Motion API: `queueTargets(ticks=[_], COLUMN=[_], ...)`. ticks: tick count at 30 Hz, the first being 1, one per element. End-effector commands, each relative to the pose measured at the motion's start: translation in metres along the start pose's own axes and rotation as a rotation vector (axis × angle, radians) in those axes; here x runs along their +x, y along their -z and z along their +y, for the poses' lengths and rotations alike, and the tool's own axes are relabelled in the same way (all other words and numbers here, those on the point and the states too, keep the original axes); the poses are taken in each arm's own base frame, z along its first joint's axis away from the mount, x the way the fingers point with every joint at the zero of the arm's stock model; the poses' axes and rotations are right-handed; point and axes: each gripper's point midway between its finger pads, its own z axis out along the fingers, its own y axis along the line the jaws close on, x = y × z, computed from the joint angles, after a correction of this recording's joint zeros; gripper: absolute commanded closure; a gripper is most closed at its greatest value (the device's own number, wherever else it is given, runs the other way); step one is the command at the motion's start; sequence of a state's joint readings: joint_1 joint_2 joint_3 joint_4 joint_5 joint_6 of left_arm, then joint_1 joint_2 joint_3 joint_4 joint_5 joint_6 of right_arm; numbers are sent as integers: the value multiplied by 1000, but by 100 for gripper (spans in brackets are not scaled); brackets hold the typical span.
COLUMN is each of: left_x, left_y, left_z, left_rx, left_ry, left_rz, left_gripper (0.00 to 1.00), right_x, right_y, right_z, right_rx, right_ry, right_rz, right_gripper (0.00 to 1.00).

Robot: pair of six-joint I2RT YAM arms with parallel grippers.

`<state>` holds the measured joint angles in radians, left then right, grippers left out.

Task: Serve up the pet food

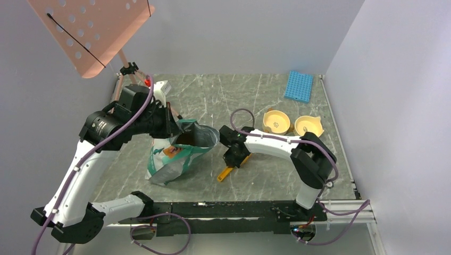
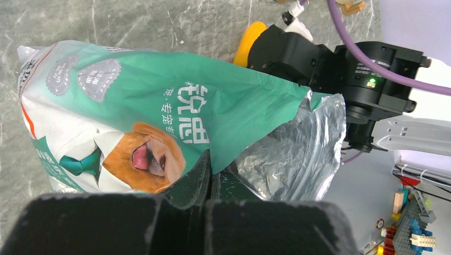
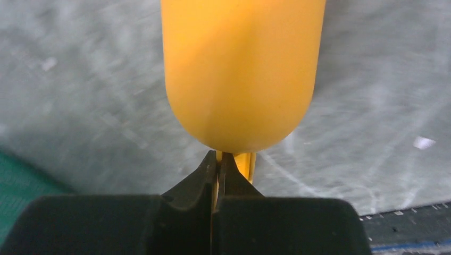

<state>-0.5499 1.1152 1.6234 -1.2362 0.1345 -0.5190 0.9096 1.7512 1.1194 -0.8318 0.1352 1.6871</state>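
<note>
On the marble table (image 1: 239, 95), left gripper (image 2: 210, 175) pinches the bag (image 2: 159, 95), right gripper (image 3: 219, 159) clamps the scoop (image 3: 242, 69); slippery foil could slip, spilling pet food.

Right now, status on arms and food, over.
Left fingers shut on bag rim. Right fingers shut on orange scoop, outside the bag. Kibble in view. Nothing between scoop and bag.

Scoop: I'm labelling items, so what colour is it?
The scoop is plain orange-yellow; the right wrist view shows it best.
</note>
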Motion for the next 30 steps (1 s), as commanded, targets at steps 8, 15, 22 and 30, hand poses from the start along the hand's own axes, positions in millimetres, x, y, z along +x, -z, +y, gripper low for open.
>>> queueTargets(ticks=[8,15,22,30], left_x=[-4,-2,1,-3], left_y=[24,23,18,28], left_z=[-2,-1,7,12], left_rx=[-13,-36,-55,-88], left_ry=[23,73,116,150], left_rz=[-24,6,-33,-75], left_gripper=[100,100,100,100], right_x=[26,27,21,5], right_y=[99,52,7,8], right_z=[110,68,12,-23], right_rx=[-1235,-1334,-1252,-1118], right_ry=[609,662,639,576], right_rz=[140,259,262,222], right_gripper=[100,100,80,44])
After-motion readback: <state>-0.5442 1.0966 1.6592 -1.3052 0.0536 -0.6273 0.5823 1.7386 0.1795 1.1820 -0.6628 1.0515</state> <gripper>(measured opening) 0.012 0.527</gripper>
